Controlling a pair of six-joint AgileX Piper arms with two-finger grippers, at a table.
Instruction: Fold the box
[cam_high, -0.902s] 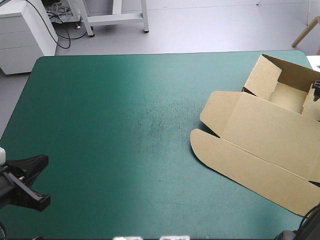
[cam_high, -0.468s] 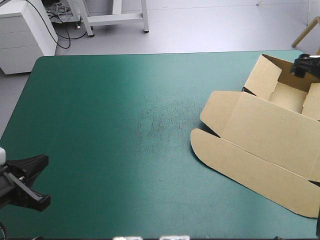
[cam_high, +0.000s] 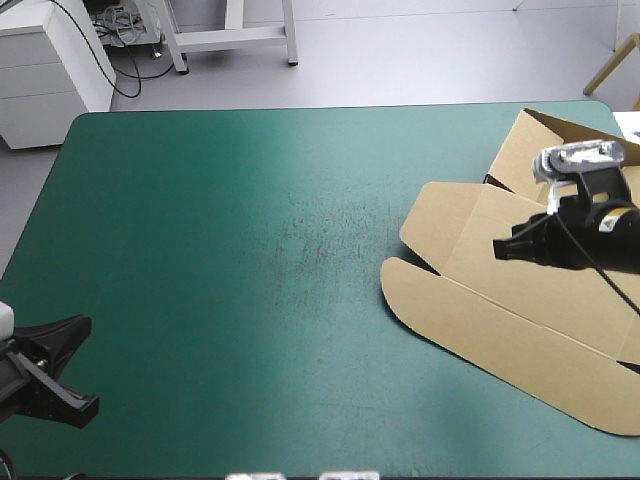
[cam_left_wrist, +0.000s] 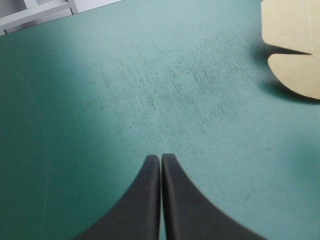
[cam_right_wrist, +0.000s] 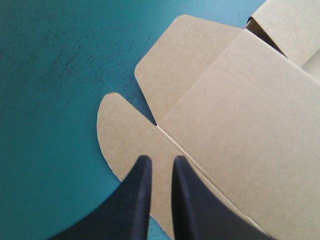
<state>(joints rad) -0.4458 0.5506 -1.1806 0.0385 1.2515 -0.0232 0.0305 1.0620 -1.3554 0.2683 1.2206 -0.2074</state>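
The brown box (cam_high: 520, 300) lies at the table's right side, its lid and rounded flaps flat and its tray part with raised walls (cam_high: 525, 150) at the far right corner. My right gripper (cam_high: 497, 248) hovers over the lid panel, pointing toward the table's middle. In the right wrist view its black fingers (cam_right_wrist: 160, 161) stand only a narrow gap apart above the box's (cam_right_wrist: 240, 115) front flap crease, with nothing between them. My left gripper (cam_high: 80, 335) hangs high at the near left corner. Shut into one arch (cam_left_wrist: 161, 157), it is over bare cover, far from the box's flaps (cam_left_wrist: 295, 75).
The teal-green cover (cam_high: 250, 250) stretches bare from the left edge to the box. The box's far corner reaches the table's right edge.
My right arm has swung in from the right edge over the box lid, and its fingers have drawn from wide apart to a narrow gap. The left gripper sank slightly.
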